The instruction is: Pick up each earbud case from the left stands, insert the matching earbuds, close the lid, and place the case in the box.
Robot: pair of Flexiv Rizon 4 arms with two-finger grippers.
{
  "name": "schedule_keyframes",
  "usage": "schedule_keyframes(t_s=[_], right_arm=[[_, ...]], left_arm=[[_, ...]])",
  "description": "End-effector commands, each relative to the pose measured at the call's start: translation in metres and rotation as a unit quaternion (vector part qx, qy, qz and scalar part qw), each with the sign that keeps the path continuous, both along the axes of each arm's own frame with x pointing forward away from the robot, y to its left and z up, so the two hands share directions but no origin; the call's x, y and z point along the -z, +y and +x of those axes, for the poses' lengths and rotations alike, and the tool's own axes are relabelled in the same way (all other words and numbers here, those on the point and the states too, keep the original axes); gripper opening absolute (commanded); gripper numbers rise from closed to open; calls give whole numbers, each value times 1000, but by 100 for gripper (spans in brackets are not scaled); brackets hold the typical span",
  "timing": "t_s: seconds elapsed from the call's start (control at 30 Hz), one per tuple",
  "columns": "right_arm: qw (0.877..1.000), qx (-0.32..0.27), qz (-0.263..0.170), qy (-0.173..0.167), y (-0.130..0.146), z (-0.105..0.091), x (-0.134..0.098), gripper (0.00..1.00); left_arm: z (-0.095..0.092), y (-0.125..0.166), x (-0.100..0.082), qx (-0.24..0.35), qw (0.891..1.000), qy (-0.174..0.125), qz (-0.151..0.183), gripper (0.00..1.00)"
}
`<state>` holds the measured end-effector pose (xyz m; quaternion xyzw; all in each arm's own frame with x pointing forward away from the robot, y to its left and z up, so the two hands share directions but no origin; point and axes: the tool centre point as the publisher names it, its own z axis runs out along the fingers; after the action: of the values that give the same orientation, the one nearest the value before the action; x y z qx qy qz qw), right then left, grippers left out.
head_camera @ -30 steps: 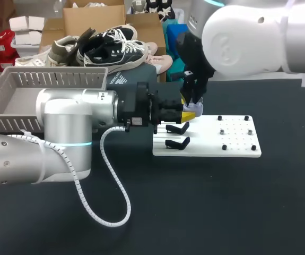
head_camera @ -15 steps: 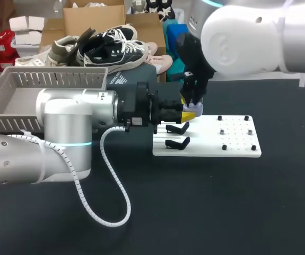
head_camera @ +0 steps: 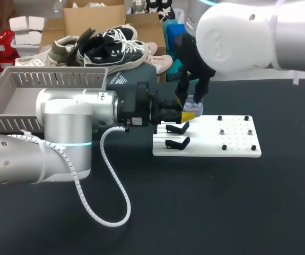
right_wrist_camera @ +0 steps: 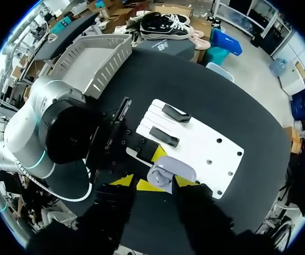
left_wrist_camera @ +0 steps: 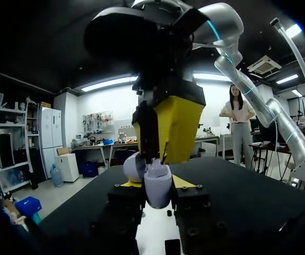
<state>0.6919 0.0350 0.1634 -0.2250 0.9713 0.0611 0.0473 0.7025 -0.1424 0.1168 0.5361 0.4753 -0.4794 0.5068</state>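
Observation:
A lilac earbud case point(head_camera: 194, 108), lid hinged open, is held just above the far left corner of the white stand board point(head_camera: 210, 147). My left gripper point(head_camera: 187, 115) is shut on the case point(left_wrist_camera: 157, 187) from both sides, its arm lying across the table. My right gripper point(head_camera: 191, 99) hangs directly over the case point(right_wrist_camera: 172, 171), open, with its fingers point(left_wrist_camera: 176, 125) apart and clear of the case. Two black stands point(head_camera: 177, 128) on the board's left side carry nothing. I cannot make out any earbuds.
A grey slatted basket point(head_camera: 46, 79) stands at the back left, behind my left arm. Small black pegs point(head_camera: 236, 133) dot the board's right half. A white spiral cable point(head_camera: 110, 180) loops from my left arm over the dark table.
My right gripper's fingers have spread apart. The left gripper and the case have not moved.

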Motion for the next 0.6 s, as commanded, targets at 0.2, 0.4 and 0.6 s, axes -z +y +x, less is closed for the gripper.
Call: schedule_keyframes(t_s=[0.2,0.4,0.6], right_arm=[[1000,21,1,-12,-11,-1,-17,88],[993,116,-1,-34,-31,28,-20,100],[986,162,-11,-32,-46,54,-14,100]], left_arm=[[0,0,0,1,1000,-1,-2,0],[0,0,0,1,1000,-1,-2,0],[0,0,0,1,1000,-1,-2,0]])
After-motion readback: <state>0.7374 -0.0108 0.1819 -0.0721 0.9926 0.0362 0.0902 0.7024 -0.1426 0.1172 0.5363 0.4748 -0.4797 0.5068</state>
